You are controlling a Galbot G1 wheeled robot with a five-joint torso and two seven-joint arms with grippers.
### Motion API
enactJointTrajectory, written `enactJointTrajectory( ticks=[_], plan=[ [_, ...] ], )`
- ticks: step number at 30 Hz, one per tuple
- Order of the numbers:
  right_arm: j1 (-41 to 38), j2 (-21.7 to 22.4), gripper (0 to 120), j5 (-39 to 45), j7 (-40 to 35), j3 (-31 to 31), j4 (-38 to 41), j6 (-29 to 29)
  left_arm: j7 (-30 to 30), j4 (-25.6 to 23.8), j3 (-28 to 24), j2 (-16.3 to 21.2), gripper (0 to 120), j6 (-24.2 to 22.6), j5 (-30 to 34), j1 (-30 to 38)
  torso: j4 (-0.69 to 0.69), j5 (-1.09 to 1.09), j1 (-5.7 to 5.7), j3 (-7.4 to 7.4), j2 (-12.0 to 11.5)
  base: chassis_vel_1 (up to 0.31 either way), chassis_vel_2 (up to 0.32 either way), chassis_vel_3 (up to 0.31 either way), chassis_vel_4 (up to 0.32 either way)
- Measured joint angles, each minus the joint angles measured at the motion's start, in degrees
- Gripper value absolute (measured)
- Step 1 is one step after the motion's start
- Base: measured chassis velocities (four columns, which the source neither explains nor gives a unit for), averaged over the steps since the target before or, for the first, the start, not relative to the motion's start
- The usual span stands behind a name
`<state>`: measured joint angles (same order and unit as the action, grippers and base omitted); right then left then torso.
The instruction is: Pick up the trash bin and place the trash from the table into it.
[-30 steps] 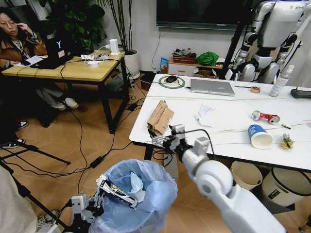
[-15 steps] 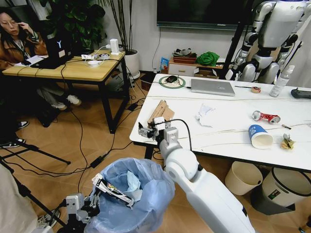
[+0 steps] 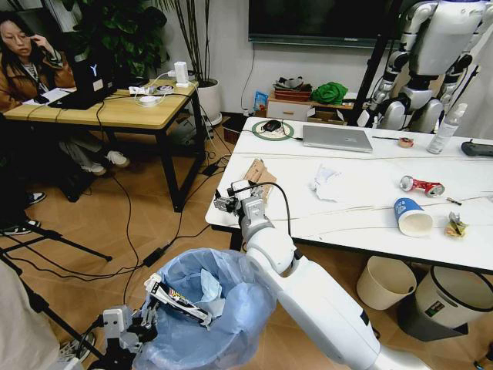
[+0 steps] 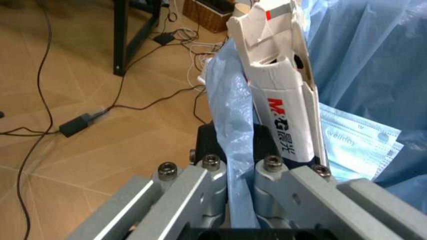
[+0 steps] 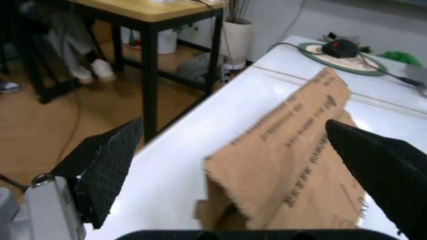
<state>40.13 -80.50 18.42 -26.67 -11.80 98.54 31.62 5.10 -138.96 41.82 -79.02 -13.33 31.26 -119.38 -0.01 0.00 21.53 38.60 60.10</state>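
Right pincer, spread wide, flanks the torn brown cardboard on the tabletop; we see the left pincer clamping the crinkly blue-lined trash bin.

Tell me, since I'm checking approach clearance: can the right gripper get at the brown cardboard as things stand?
Probably yes: the right gripper is open, its fingers on either side of the cardboard, nothing between.

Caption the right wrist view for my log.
Right gripper, jaws open, lined up on the cardboard at the table edge.
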Motion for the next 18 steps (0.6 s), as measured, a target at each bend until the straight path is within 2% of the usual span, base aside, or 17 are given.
enactJointTrajectory(
  ticks=[8,11,18],
  plan=[
    [0.5,2.4,100,-0.5,-0.8,2.0,-0.2,0.1,0.0,0.7,-0.2,0.4,0,0.0,0.4,0.7,0.00,0.01,0.00,0.00,0.0,0.000,0.000,0.000,0.000],
    [1.4,4.8,100,2.1,-0.2,3.7,1.5,0.4,0.0,1.1,-0.4,0.4,0,0.0,0.6,1.1,-0.01,0.01,0.00,0.00,0.0,0.000,0.000,0.000,0.000],
    [3.8,7.1,100,4.8,2.5,5.4,2.9,-1.3,0.0,1.4,-0.7,0.6,0,0.0,0.8,1.5,-0.01,0.01,0.00,0.00,0.0,0.000,0.000,0.000,0.000]
  ],
)
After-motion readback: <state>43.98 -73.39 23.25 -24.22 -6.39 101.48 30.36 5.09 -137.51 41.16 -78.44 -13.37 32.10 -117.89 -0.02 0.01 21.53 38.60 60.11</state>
